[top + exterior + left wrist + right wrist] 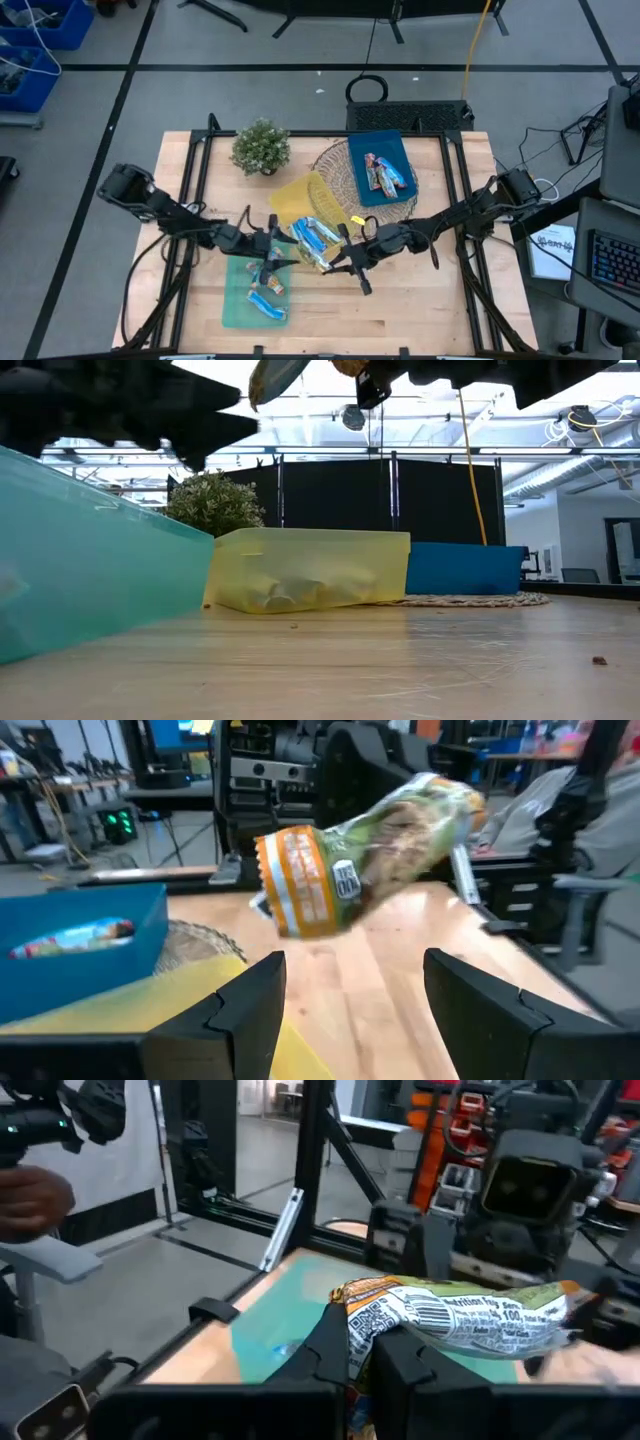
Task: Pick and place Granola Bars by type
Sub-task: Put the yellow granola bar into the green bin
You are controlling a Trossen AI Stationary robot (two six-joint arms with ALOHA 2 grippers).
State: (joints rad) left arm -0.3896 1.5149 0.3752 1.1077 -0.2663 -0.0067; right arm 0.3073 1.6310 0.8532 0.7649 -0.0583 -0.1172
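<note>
A granola bar in a green and gold-brown wrapper with an orange end hangs in the air over the middle of the table, and my right gripper is shut on it. In the high view this gripper reaches in from the right. My left gripper stands open, level, facing the bar from the left, with the bar beyond its fingertips and apart from them. More bars lie in the blue tray and in the green tray. The yellow tray sits between them. My right gripper pinches one end of the bar's wrapper between its two fingers, which point level toward the table's left. The bar sticks out beyond the fingertips toward the left arm. It is tilted and lifted clear of the trays.
A small potted plant stands at the back left. A woven mat lies under the blue tray. Bare wooden table lies at the near right. A person's hand shows in the room beyond the table.
</note>
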